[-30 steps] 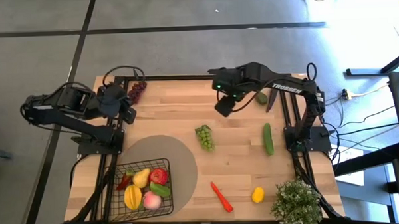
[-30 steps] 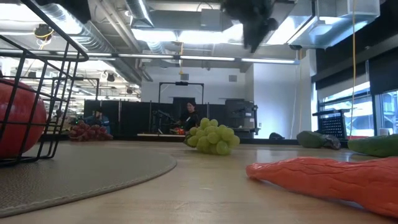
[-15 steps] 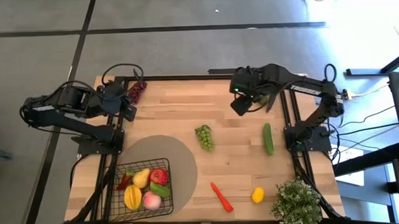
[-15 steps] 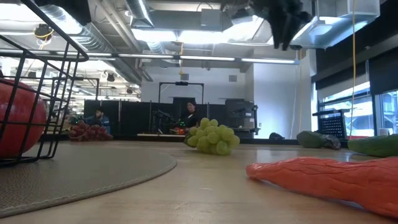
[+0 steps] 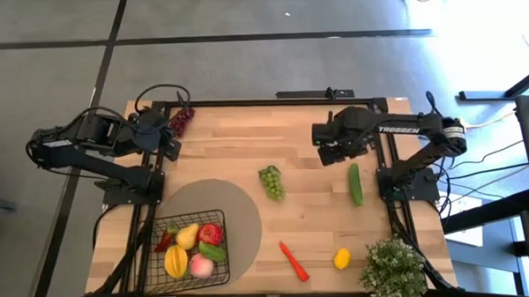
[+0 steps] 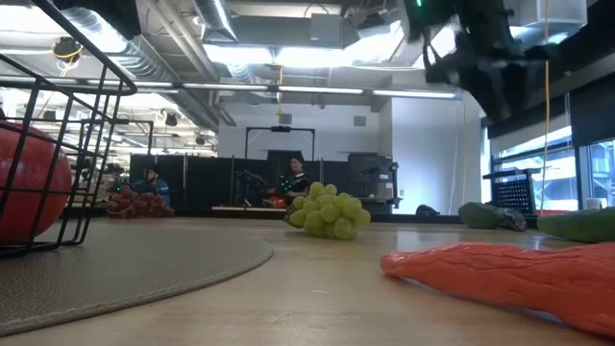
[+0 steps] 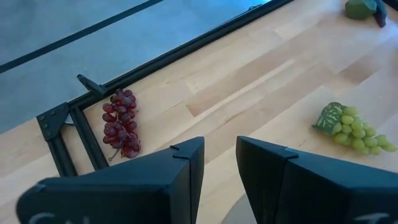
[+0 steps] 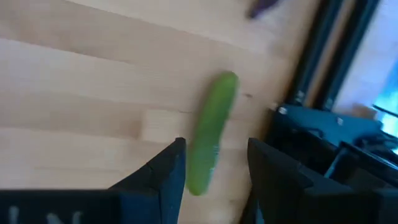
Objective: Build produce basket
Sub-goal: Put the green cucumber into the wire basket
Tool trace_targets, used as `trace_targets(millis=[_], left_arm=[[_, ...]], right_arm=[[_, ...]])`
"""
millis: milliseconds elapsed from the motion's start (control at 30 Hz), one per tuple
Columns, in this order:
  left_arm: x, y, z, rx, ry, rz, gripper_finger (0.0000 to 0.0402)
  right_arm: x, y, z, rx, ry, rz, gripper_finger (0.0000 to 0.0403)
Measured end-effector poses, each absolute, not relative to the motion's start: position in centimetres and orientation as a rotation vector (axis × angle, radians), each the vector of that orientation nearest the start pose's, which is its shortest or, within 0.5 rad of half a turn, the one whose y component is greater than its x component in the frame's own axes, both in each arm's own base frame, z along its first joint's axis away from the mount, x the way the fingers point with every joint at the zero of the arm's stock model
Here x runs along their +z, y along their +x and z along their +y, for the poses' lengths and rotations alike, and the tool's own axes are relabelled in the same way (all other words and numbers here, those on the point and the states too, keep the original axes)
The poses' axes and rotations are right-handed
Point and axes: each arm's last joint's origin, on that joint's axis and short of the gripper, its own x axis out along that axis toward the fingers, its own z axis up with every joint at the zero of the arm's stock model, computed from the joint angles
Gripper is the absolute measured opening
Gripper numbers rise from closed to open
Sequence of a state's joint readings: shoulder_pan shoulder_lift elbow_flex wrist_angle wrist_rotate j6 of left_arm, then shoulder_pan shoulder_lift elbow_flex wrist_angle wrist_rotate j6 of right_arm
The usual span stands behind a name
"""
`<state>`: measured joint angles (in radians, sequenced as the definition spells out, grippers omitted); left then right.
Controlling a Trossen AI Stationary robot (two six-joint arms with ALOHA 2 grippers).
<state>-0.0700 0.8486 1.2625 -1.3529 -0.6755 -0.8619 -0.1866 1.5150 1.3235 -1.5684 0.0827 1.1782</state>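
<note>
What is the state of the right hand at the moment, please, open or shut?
Open and empty: the right hand shows a clear gap between its dark fingers, with the long green cucumber lying on the wooden table beyond.

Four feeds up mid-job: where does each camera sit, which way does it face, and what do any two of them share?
High: overhead, straight down on the table, both arms and the basket.
Low: table height, level across the wood; right arm overhead.
Left wrist: past its open fingers toward the purple grapes and green grapes.
Right wrist: down past its open fingers onto the cucumber.
Shared: the green grapes also show in the high view.
</note>
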Motion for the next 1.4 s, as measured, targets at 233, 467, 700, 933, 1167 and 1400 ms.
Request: trace_targets(millis=[233, 467, 700, 933, 1167, 1400], left_arm=[[38.2, 10.0, 1.1, 0.882, -0.435, 0.574, 0.0084], [38.2, 10.0, 1.1, 0.882, -0.435, 0.574, 0.0084], [38.2, 10.0, 1.1, 0.882, -0.435, 0.574, 0.0084], [38.2, 10.0, 1.1, 0.882, -0.435, 0.574, 0.0084], [38.2, 10.0, 1.1, 0.88, -0.436, 0.576, 0.0084], [38.2, 10.0, 1.1, 0.879, -0.437, 0.576, 0.0084]], right_arm=[[23.5, 22.0, -4.7, -1.214, 1.022, 1.585, 0.0162], [18.3, 20.7, -4.8, -1.141, 1.129, 1.615, 0.0162], [15.6, 18.7, -4.8, -1.22, 1.158, 1.652, 0.0162], [14.3, 18.3, -4.8, -1.204, 1.169, 1.623, 0.0162], [13.5, 17.6, -4.6, -1.21, 1.174, 1.634, 0.0163], [13.4, 18.0, -4.7, -1.156, 1.161, 1.613, 0.0131]])
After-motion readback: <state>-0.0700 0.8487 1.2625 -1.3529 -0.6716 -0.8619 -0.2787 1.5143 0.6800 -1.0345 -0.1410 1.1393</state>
